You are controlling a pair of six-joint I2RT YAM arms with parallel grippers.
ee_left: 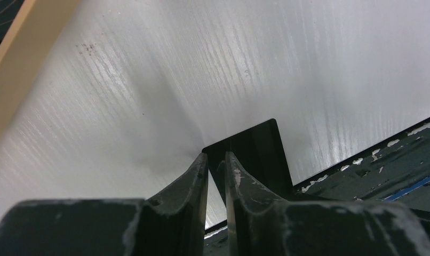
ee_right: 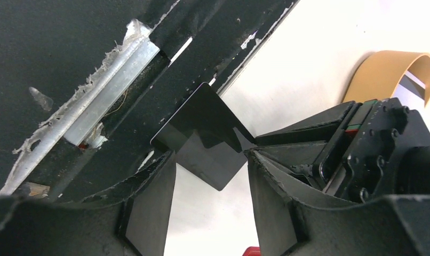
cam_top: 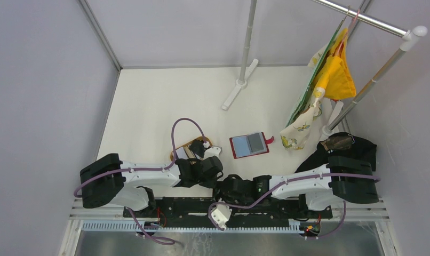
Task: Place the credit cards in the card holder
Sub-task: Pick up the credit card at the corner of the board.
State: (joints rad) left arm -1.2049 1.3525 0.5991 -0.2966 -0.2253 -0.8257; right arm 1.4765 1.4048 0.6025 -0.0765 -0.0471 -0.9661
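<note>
Glossy thin black card, clamped by one edge in left pincer over the near edge of the surface. Right pincer stands apart, flanking the card. Red wallet lies open farther back.

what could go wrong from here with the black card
The left gripper pinches the black card by one edge, so it could pivot or slip.
The open right gripper straddles it at a tilt; closing may twist it.
It hangs over the table edge; dropped, it could fall off.
</note>
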